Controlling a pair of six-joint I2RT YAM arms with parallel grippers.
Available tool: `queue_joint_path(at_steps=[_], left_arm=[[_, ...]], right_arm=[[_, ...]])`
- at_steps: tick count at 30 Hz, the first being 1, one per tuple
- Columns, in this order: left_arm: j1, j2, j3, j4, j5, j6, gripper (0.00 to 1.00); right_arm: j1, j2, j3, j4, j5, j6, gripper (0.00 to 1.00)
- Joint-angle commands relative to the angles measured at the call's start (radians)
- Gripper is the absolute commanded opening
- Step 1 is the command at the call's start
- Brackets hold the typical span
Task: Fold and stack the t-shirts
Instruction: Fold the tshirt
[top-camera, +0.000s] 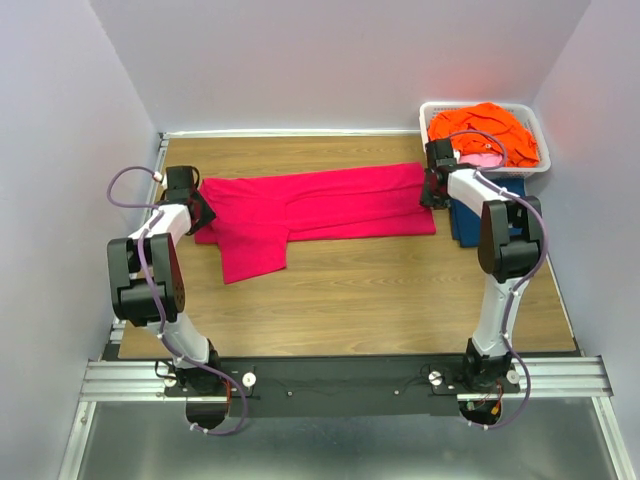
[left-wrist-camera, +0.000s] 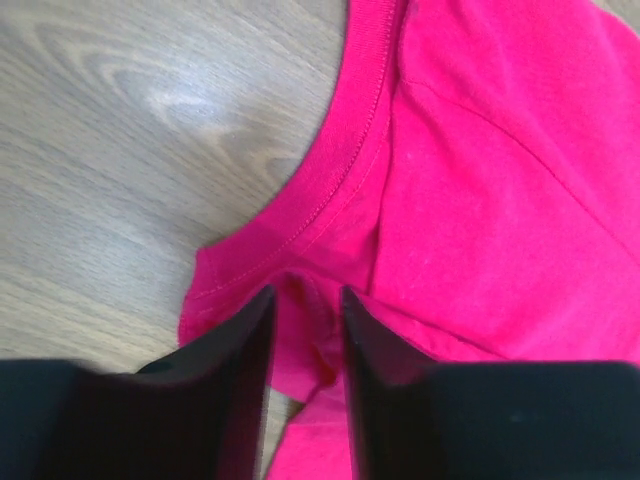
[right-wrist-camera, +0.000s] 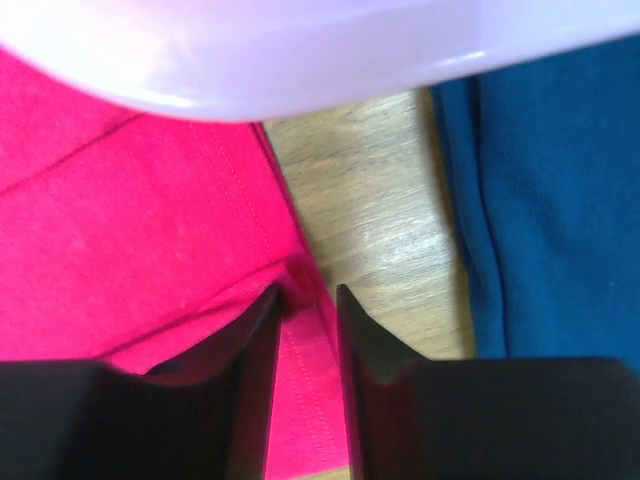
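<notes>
A bright magenta-pink t-shirt (top-camera: 320, 205) lies stretched left to right on the wooden table (top-camera: 380, 290), one sleeve hanging toward the near side. My left gripper (top-camera: 200, 205) is at its collar end; in the left wrist view it (left-wrist-camera: 305, 300) is partly open around a bunched fold of the shirt (left-wrist-camera: 500, 200) beside the neckband. My right gripper (top-camera: 433, 190) is at the hem end; in the right wrist view it (right-wrist-camera: 305, 295) is partly open around the edge of the shirt (right-wrist-camera: 130, 240). A folded dark blue t-shirt (top-camera: 468, 218) lies just right of it and also shows in the right wrist view (right-wrist-camera: 560, 200).
A white plastic basket (top-camera: 533, 118) stands at the back right corner with an orange t-shirt (top-camera: 485, 130) and a pale pink one (top-camera: 483, 160) in it. Its pale rim (right-wrist-camera: 300, 50) shows at the top of the right wrist view. Walls close in on three sides.
</notes>
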Motion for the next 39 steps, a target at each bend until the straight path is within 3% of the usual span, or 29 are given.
queue_joint_path(at_steps=[1, 2, 5, 12, 17, 20, 25, 39], left_arm=[[0.004, -0.097, -0.009, 0.012, -0.015, 0.012, 0.51], [0.002, -0.115, -0.012, 0.004, -0.022, 0.015, 0.55], [-0.004, -0.192, -0.034, -0.011, -0.051, 0.026, 0.65], [-0.086, -0.417, -0.147, -0.108, -0.12, 0.057, 0.66], [-0.275, -0.514, -0.251, -0.181, -0.132, -0.007, 0.65], [-0.35, -0.507, -0.31, -0.188, -0.072, -0.05, 0.65], [-0.39, -0.442, -0.36, -0.157, -0.068, -0.064, 0.5], [-0.396, -0.232, -0.347, -0.083, -0.08, -0.031, 0.49]], right_arm=[[-0.01, -0.058, 0.017, 0.017, -0.002, -0.021, 0.47], [-0.008, -0.073, 0.011, 0.016, -0.025, -0.021, 0.56], [-0.004, -0.152, -0.035, 0.017, -0.044, -0.013, 0.66], [0.016, -0.383, -0.209, 0.013, -0.108, -0.007, 0.76], [0.039, -0.529, -0.341, 0.013, -0.114, -0.005, 0.79], [0.045, -0.594, -0.425, 0.013, -0.119, -0.007, 0.79], [0.045, -0.666, -0.532, 0.013, -0.14, 0.002, 0.79], [0.045, -0.66, -0.572, 0.014, -0.159, -0.001, 0.79]])
